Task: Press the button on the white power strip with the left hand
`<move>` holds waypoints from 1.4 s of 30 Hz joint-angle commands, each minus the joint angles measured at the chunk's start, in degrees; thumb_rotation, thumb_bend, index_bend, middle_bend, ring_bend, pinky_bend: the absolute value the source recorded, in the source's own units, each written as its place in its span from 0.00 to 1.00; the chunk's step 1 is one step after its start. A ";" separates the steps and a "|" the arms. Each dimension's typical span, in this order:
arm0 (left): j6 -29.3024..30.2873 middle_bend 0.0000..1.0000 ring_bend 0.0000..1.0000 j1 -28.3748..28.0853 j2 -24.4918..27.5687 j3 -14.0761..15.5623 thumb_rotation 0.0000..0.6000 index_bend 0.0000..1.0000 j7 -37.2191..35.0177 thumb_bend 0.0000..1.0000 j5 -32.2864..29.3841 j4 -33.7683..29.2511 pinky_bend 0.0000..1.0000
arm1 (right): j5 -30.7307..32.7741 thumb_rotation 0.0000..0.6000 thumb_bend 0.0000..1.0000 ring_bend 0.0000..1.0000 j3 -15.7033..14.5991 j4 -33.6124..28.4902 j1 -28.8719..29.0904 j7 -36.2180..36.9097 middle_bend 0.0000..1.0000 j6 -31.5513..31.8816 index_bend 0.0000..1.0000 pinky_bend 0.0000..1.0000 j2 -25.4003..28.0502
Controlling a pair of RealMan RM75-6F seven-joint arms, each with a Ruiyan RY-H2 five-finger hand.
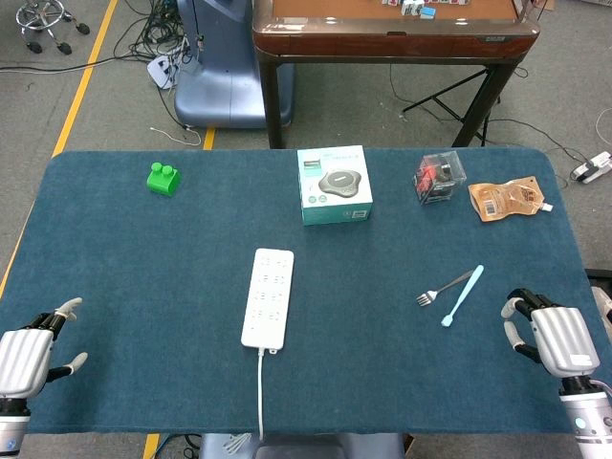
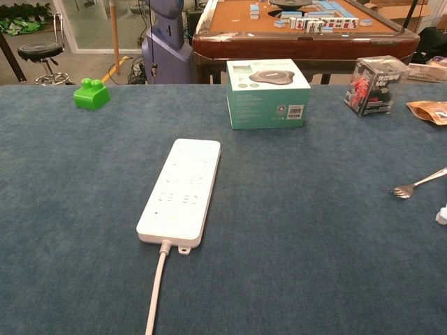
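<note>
The left hand [image 1: 27,359] rests with fingers apart, holding nothing, well left of the flat white plastic power strip [image 1: 268,296]; the right hand [image 1: 555,339] likewise, far right.

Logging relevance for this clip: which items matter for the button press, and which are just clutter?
Job: white power strip, left hand.

Lying about: green block, teal box, clear case, brown pouch, fork, right hand.

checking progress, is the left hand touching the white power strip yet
No, the left hand rests at the table's near left edge, well apart from the long white power strip.
</note>
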 commanded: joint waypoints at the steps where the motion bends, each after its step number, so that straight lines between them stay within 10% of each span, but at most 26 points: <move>1: -0.23 0.39 0.39 0.03 0.05 0.02 1.00 0.25 0.06 0.13 -0.27 -0.03 0.65 | 0.04 1.00 0.38 0.41 -0.05 0.29 -0.11 0.44 0.35 0.10 0.49 0.63 -0.29; 10: -0.78 0.42 0.43 -0.72 0.04 -0.22 1.00 0.29 -1.85 0.13 0.50 -0.83 0.71 | 0.67 1.00 0.38 0.41 0.30 1.79 0.52 1.82 0.35 -0.98 0.49 0.63 -0.98; 14: -2.07 0.64 0.76 -2.68 -0.46 -0.26 1.00 0.38 -8.63 0.13 3.31 -1.74 0.98 | 1.30 1.00 0.38 0.42 0.34 2.12 1.04 1.77 0.35 -2.31 0.49 0.63 -0.23; 20: -5.25 0.93 0.96 -7.77 -1.52 -1.83 1.00 0.41 -10.64 0.30 7.21 -3.49 1.00 | 2.60 1.00 0.38 0.42 1.32 -0.05 1.58 0.47 0.35 -2.79 0.49 0.63 1.84; 42: -27.61 1.00 1.00 -25.84 -7.25 -3.20 1.00 0.36 -0.37 0.50 8.12 -10.05 1.00 | 5.16 1.00 0.38 0.42 2.95 -0.46 2.33 2.52 0.36 -3.53 0.49 0.63 4.72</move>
